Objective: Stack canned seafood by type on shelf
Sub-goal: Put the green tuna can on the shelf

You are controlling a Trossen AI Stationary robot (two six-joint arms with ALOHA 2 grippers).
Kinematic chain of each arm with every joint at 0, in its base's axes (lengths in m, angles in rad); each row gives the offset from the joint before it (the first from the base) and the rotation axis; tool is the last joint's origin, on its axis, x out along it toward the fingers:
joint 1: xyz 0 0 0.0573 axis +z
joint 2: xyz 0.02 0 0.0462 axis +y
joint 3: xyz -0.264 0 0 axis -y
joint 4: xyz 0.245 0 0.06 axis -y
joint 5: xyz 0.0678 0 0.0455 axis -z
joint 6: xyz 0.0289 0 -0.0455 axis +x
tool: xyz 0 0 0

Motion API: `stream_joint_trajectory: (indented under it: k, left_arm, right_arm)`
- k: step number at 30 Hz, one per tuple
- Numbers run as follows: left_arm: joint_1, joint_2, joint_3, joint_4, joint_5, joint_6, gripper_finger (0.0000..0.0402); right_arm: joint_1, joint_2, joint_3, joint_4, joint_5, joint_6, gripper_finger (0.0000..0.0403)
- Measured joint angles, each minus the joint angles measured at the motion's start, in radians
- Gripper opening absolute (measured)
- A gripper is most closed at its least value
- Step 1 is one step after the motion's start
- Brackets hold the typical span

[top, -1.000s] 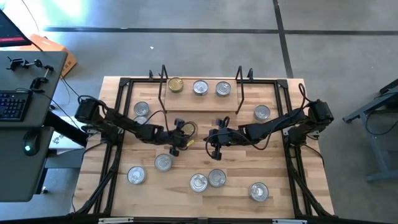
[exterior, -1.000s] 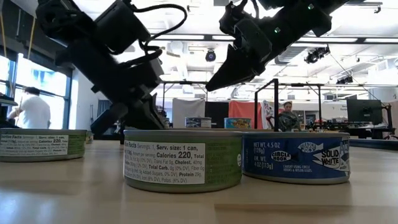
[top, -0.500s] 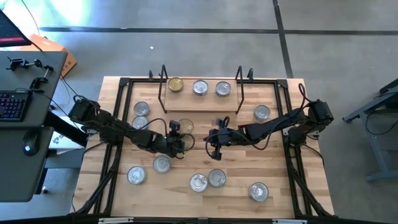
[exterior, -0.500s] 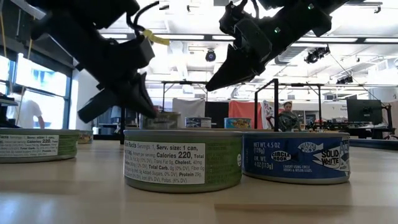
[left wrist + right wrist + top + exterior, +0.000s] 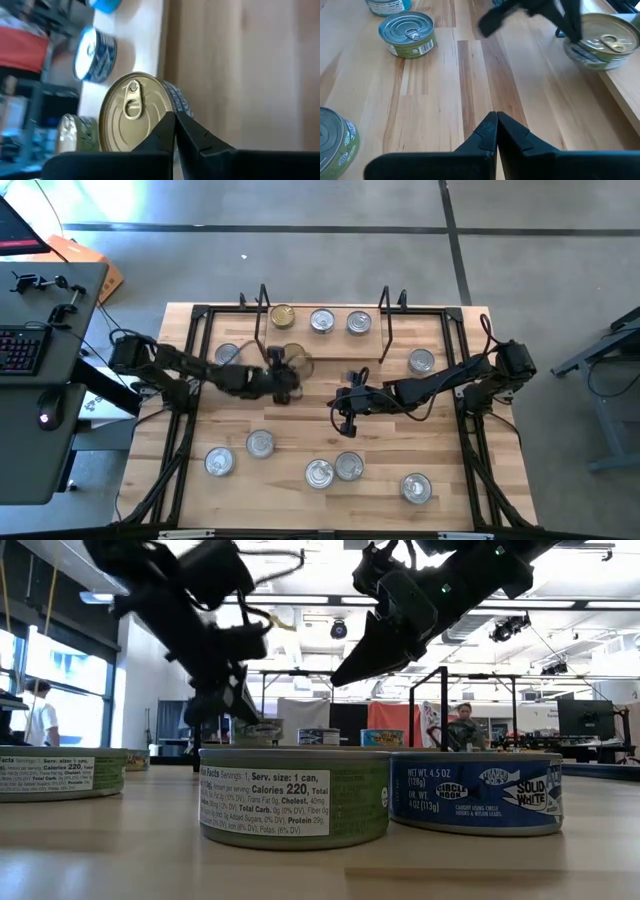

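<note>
A gold-lidded can (image 5: 296,360) (image 5: 131,114) hangs in the air near the front edge of the shelf (image 5: 340,345). My left gripper (image 5: 287,376) (image 5: 174,117) is shut on its rim. Three more cans stand on the shelf: a gold one (image 5: 282,316) and two silver ones (image 5: 322,321) (image 5: 359,323). My right gripper (image 5: 339,413) (image 5: 496,116) hangs shut over bare tabletop at mid-table, touching nothing. My left gripper holds the gold can by its rim, pinched between its fingertips, on the side facing the table's near edge. The fingers slant down from the near left. The can hangs tilted in the air.
Loose cans lie around: two at the left (image 5: 227,355), several along the near side (image 5: 261,442) (image 5: 319,473) (image 5: 415,487), one at the right (image 5: 421,361). The shelf's black upright rods (image 5: 262,320) (image 5: 385,320) stand at its ends.
My left gripper drew back a little toward the near edge, then rose and swung toward the far edge, turning as it went. The gold can has been lifted off the open tabletop and carried toward the far edge, near the shelf's front edge.
</note>
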Motion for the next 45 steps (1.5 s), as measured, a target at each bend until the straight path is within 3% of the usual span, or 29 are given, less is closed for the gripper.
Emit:
stream_joint_trajectory:
  k: [4,14,24,29,36,41,45]
  left_arm:
    - [0.102,-0.001,0.000,0.001,0.102,0.015,0.0000]
    - [0.152,-0.003,0.002,0.003,0.084,0.010,0.0004]
    - [0.152,-0.058,0.002,-0.014,0.009,-0.030,0.0081]
    - [0.152,-0.113,0.008,0.004,0.054,-0.124,0.0103]
    - [0.178,-0.078,0.009,0.121,0.288,-0.160,0.0085]
    - [0.185,0.008,0.009,0.184,0.232,-0.069,0.0058]
    - [0.202,0.054,0.009,0.181,0.129,-0.009,0.0040]
  right_arm:
    - [0.000,0.000,0.000,0.000,0.000,-0.004,0.0000]
    - [0.000,0.000,0.000,0.000,0.000,-0.026,0.0000]
    - [0.000,0.000,0.000,0.003,0.000,-0.023,0.0000]
    - [0.000,0.000,0.000,0.005,0.000,-0.024,0.0000]
    - [0.000,0.000,0.000,0.011,0.000,-0.024,0.0000]
    - [0.000,0.000,0.000,0.021,0.001,-0.024,0.0000]
    - [0.000,0.000,0.000,0.022,0.001,-0.026,0.0000]
